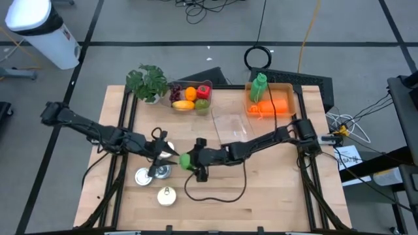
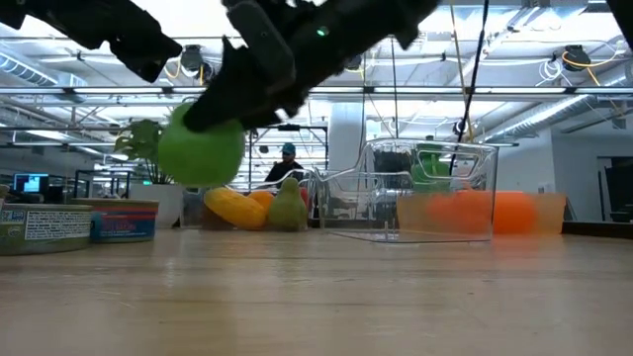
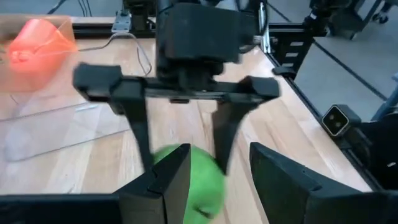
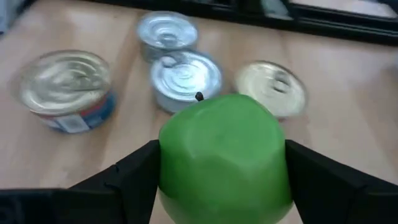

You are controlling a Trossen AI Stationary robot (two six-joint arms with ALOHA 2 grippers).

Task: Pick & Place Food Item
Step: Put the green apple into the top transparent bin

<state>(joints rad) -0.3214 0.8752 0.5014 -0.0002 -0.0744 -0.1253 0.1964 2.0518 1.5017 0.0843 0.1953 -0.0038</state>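
I see right gripper (image 4: 221, 171) fingers grasping green apple (image 4: 222, 155), lifted clear of counter (image 1: 261, 189) near cans (image 1: 151, 174); left gripper (image 1: 171, 153) just beside apple, fingers parted, empty.

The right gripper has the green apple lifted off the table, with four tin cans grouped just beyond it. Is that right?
Yes. The right gripper does hold the green apple clear of the table, and the right wrist view shows four tin cans beyond it.
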